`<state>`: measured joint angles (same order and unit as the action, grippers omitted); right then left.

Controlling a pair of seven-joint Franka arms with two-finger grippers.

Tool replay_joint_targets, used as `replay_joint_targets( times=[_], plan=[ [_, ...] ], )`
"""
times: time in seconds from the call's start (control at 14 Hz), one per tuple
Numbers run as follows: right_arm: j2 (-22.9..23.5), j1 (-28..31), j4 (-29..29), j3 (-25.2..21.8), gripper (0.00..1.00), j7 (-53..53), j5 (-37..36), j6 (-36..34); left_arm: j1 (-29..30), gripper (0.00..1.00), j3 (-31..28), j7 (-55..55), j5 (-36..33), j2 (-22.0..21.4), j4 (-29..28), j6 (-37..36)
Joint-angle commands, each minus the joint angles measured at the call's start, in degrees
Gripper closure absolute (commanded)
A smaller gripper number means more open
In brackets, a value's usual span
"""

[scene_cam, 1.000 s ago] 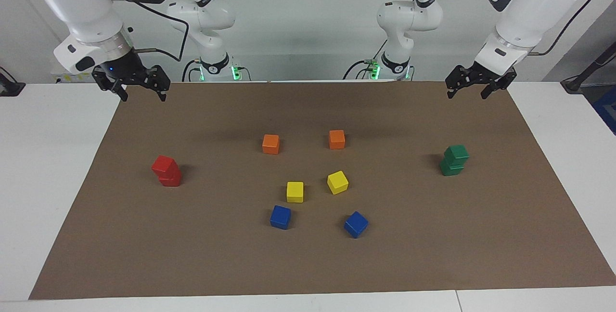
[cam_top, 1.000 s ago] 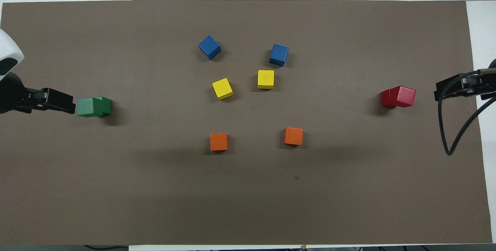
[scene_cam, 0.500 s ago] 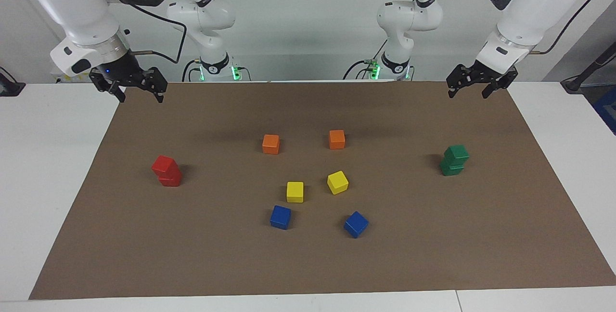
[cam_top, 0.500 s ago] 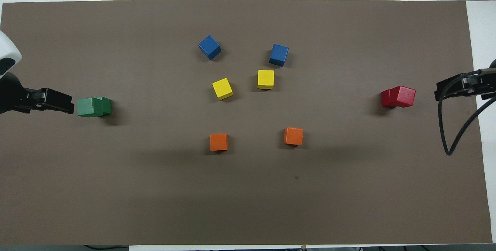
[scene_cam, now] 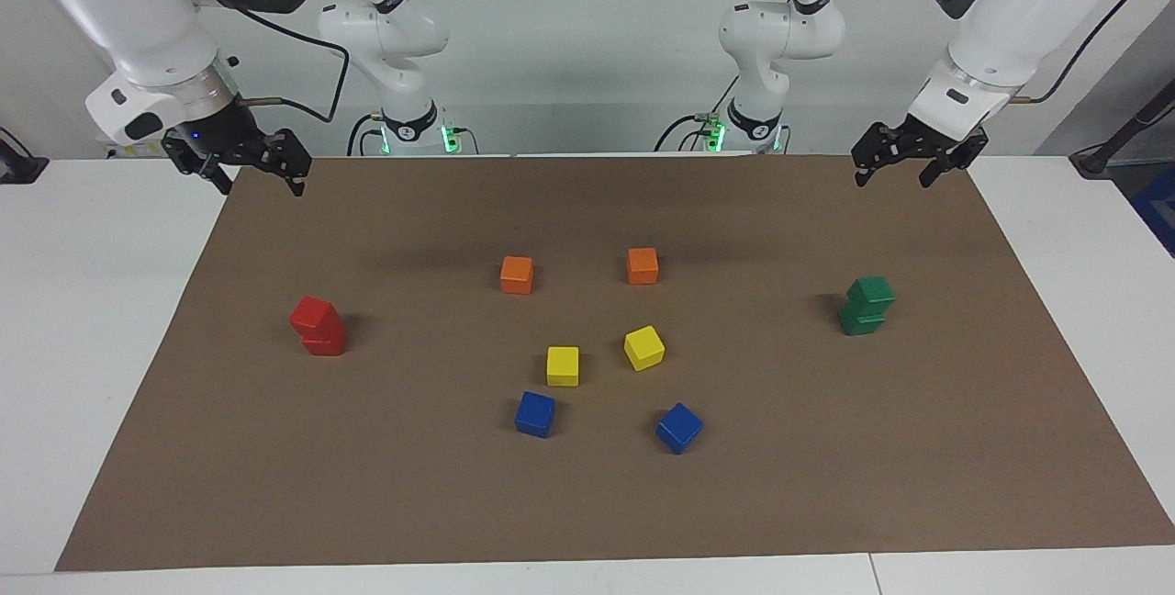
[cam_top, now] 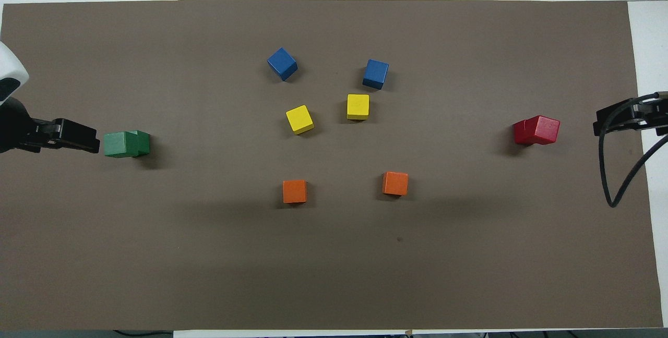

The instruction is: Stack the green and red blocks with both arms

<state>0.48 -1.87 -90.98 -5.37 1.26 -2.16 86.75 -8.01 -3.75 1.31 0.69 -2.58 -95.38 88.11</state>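
Note:
Two red blocks (scene_cam: 318, 327) stand stacked, the upper one turned askew, toward the right arm's end of the brown mat; the red stack (cam_top: 536, 130) also shows from overhead. Two green blocks (scene_cam: 866, 306) stand stacked toward the left arm's end, and the green stack (cam_top: 126, 144) shows from overhead too. My right gripper (scene_cam: 259, 182) hangs open and empty high over the mat's edge at its own end, apart from the red stack; from overhead the right gripper (cam_top: 622, 119) shows only partly. My left gripper (scene_cam: 892, 180) hangs open and empty high over the mat's end near the green stack, as the left gripper (cam_top: 78, 137) in the overhead view confirms.
In the middle of the mat (scene_cam: 587, 503) lie two orange cubes (scene_cam: 517, 275) (scene_cam: 643, 265), two yellow cubes (scene_cam: 563, 365) (scene_cam: 644, 347) and two blue cubes (scene_cam: 535, 414) (scene_cam: 679, 428), all single. A black cable (cam_top: 616, 171) loops down from the right arm.
My right gripper has drawn back a little toward its end of the table, away from the red stack. The left gripper has barely shifted. No block has moved.

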Motion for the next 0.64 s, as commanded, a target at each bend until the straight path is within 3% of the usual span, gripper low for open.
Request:
replay_joint_targets(
  times=[0.0,0.57],
  plan=[
    [-0.4,0.4,-0.4,0.0,0.0,0.8,-0.4,-0.6,-0.3,0.0,-0.2,-0.5,-1.0,-1.5,-1.6,1.1],
    [-0.8,0.3,-1.3,0.1,0.0,0.2,0.0,0.6,-0.3,0.0,-0.2,-0.5,-1.0,-1.5,-1.6,1.1]
  ],
)
